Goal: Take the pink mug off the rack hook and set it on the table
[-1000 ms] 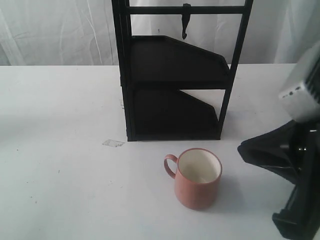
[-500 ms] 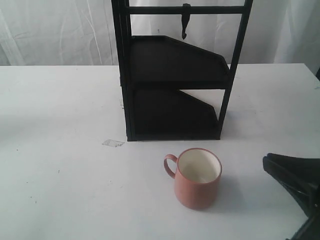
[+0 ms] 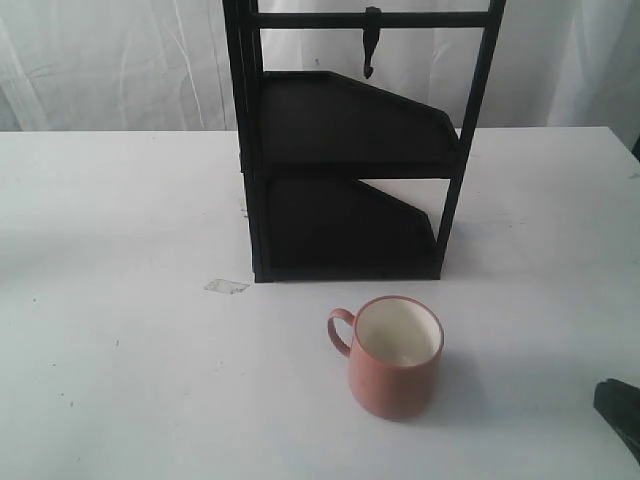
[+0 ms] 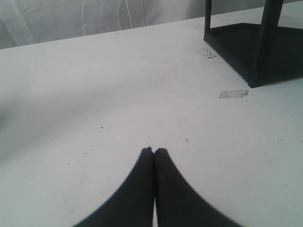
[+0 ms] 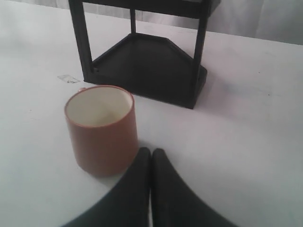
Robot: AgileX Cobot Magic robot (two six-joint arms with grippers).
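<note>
While upright on the table (image 3: 120, 330), pink mug (image 3: 394, 382).

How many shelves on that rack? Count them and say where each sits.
2. The upper shelf sits midway up the rack, under the rack hook; the lower shelf is at the rack's base, just above the table, behind the pink mug. None seems hidden.

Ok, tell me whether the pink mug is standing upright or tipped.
Upright: the pink mug stands on its base on the table, open mouth facing up, cream inside showing.
</note>
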